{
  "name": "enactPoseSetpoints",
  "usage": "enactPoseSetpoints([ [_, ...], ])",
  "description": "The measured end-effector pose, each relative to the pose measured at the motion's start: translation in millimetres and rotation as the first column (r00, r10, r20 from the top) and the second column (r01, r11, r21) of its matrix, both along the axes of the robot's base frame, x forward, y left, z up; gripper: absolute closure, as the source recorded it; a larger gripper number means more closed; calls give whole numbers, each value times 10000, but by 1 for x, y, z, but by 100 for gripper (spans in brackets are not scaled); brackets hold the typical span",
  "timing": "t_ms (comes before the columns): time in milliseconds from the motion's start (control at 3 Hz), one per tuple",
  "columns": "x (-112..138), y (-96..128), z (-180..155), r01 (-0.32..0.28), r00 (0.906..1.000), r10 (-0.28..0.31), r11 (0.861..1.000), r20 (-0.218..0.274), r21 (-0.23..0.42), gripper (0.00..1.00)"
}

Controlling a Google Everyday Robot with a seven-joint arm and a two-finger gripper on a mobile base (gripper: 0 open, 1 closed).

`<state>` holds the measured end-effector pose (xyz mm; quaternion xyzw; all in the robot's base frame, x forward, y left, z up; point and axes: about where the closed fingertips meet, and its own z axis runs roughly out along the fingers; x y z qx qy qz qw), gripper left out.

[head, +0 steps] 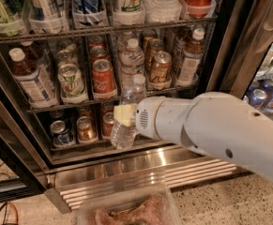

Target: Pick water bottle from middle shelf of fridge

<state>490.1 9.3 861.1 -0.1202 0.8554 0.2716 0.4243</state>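
Note:
My gripper (125, 115) is shut on a small clear water bottle (126, 117) with a white cap. It holds the bottle upright out in front of the fridge, level with the low rack of cans. The pale finger (123, 114) crosses the bottle's middle. My white arm (216, 128) reaches in from the right. The middle shelf (103, 99) is a dark wire rack with clear lane trays. On it stand another water bottle (132, 61), soda cans (102, 77) and brown tea bottles (29, 78). The fridge (126, 163) has a ribbed steel base panel.
The top rack holds large bottles (162, 1). Short cans (61, 132) sit on the lowest rack. A dark door frame (232, 36) stands to the right, with more cans (267, 97) behind glass. A clear tray with brownish contents (126, 210) is at the bottom. Cables (0, 210) lie bottom left.

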Motion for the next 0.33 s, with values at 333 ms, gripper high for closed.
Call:
enactPoseSetpoints([
  [333,-3,5,1,73,9997,-65,9994,-232,347,100],
])
